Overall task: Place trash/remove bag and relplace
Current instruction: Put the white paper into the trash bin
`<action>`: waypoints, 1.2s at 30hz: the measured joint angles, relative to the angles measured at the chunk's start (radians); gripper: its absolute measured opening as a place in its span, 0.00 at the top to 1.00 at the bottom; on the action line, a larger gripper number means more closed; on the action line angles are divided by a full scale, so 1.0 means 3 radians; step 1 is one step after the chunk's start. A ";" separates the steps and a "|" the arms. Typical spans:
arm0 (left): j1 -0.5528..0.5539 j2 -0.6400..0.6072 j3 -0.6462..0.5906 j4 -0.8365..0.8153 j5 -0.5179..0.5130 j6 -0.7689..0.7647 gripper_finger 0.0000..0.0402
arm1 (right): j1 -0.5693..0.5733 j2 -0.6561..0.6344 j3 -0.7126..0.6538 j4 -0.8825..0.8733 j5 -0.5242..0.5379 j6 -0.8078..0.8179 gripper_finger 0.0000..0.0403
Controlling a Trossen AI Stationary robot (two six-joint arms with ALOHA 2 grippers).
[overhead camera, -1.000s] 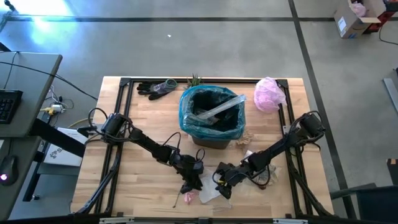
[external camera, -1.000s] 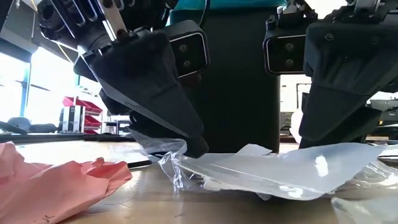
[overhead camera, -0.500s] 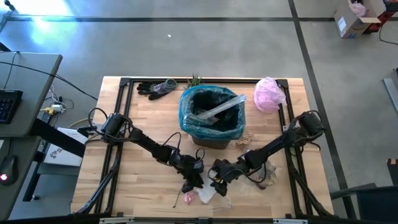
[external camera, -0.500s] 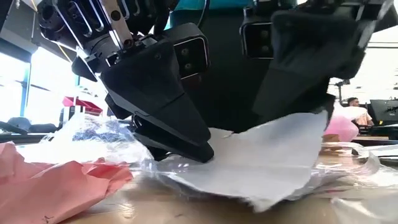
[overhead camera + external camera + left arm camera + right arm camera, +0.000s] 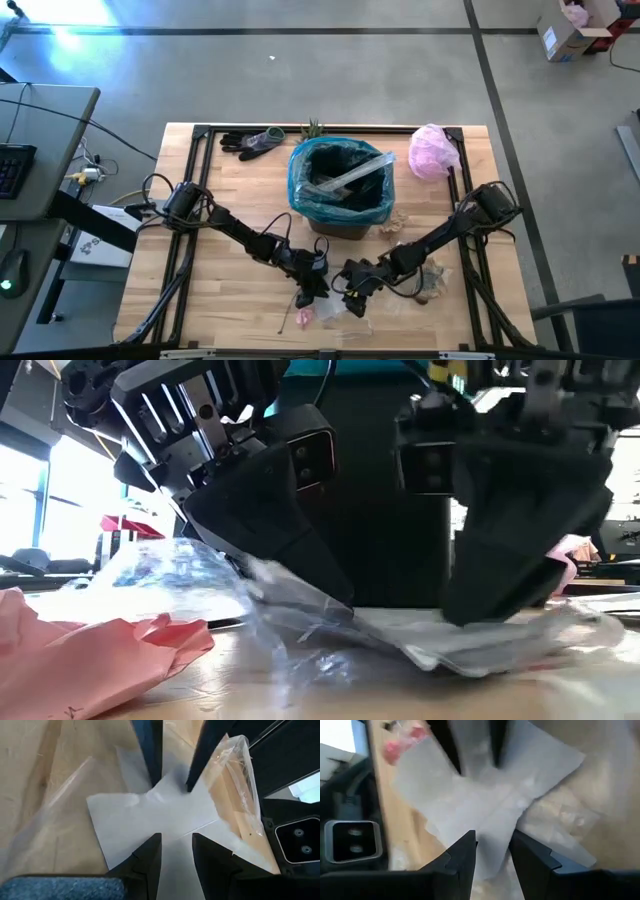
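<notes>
left gripper: low at the near middle of the table, tips down on the white paper sheet; fingers stood parted with the sheet running between them, but a firm pinch could not be told.
right gripper: just right of the left one, facing it, tips on the same sheet; fingers parted the same way, grasp could not be told.
paper sheet: bent and partly lifted off the wood between both grippers, a clear wrapper crumpled over and around it.
bag: teal liner in the dark bin at table centre, rim folded over the edge, far from the grippers.
silvery wrapper: long strip lying slantwise in the bin mouth.
other trash: brownish lump near right beside the right arm; pale scraps just right of the bin's near corner.
pink scrap: small, near edge, just left of the sheet; filled the low view's left foreground.
pink bag: far right corner, well apart from the work.
gloves: dark pair at the far edge, left of the bin.
plant: small, green, at the far edge behind the bin.
in the way: bin stood directly behind both grippers; low view blocked by both gripper bodies.
</notes>
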 joint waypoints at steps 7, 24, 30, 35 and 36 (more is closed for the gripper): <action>-0.0001 0.0000 -0.0001 0.0000 -0.0074 -0.0002 0.77 | 0.0015 0.0353 0.0429 -0.0024 -0.0075 -0.0276 0.74; 0.0002 -0.0024 -0.0003 -0.0023 -0.0172 -0.0009 0.77 | -0.0031 0.0470 0.0998 -0.1036 0.0157 -0.0843 1.00; 0.0017 -0.0318 -0.0005 -0.0062 -0.0249 0.0134 0.77 | 0.0001 0.0451 0.0998 -0.1054 0.0229 -0.0819 1.00; 0.0015 -0.0745 -0.0008 -0.0391 -0.0319 0.0317 0.77 | 0.0019 0.0339 0.0992 -0.1149 0.0350 -0.0846 1.00; 0.0014 -0.0848 -0.0005 -0.0480 -0.0344 0.0361 0.77 | 0.0019 0.0305 0.0991 -0.1170 0.0386 -0.0848 1.00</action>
